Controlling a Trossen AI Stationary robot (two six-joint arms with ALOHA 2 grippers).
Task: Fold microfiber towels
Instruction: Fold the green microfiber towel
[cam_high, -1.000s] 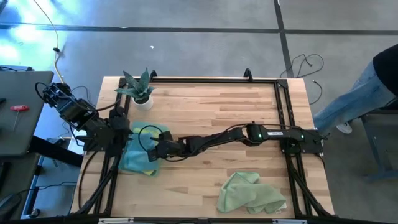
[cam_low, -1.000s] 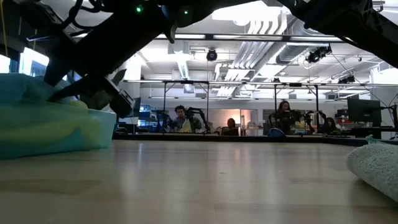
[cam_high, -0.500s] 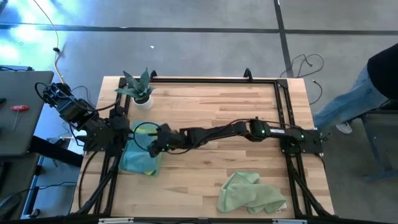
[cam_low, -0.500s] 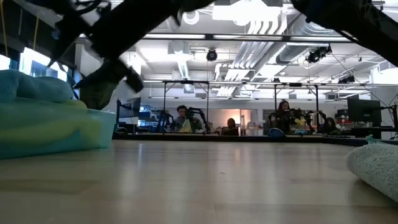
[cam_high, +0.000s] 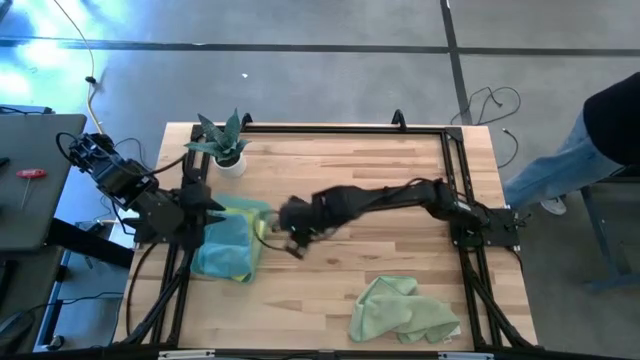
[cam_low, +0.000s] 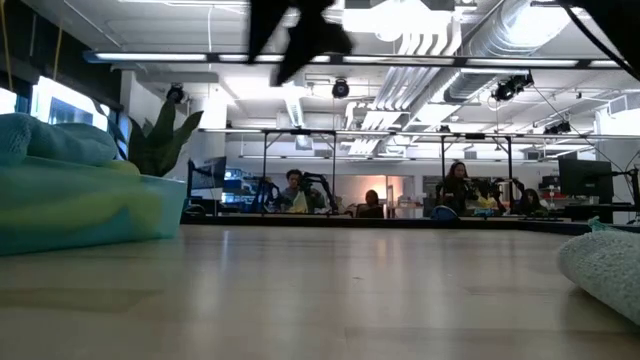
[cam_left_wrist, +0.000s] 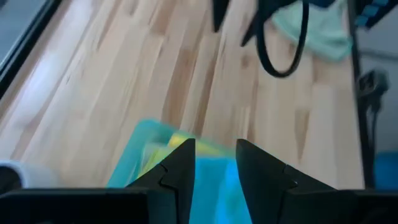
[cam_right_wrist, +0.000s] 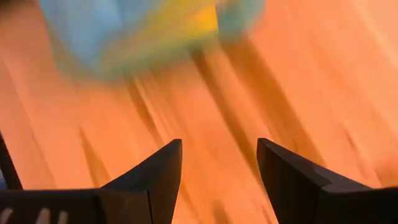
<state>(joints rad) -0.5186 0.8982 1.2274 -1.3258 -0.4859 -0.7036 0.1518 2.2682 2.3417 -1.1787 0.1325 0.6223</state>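
A stack of folded microfiber towels (cam_high: 228, 246), sky blue and yellow, lies in a clear teal bin on the table's left side; it also shows in the low view (cam_low: 80, 200). A crumpled pale green towel (cam_high: 402, 312) lies near the front right. My right gripper (cam_high: 292, 238) hangs open above bare wood just right of the stack, with nothing between its fingers (cam_right_wrist: 219, 168). My left gripper (cam_high: 210, 206) hovers over the stack's far left corner, its fingers (cam_left_wrist: 214, 158) a narrow gap apart and clear of the cloth.
A small potted plant (cam_high: 226, 146) stands at the far left corner, behind the stack. Bare wood lies across the table's middle and far right (cam_high: 380, 170). A person's leg (cam_high: 560, 175) shows beyond the table's right edge.
My right gripper has come off the top of the towel stack, risen quickly and drawn back toward the table's right, turning as it went. The stack stays where it was. My left gripper keeps its place over the stack's far left corner.
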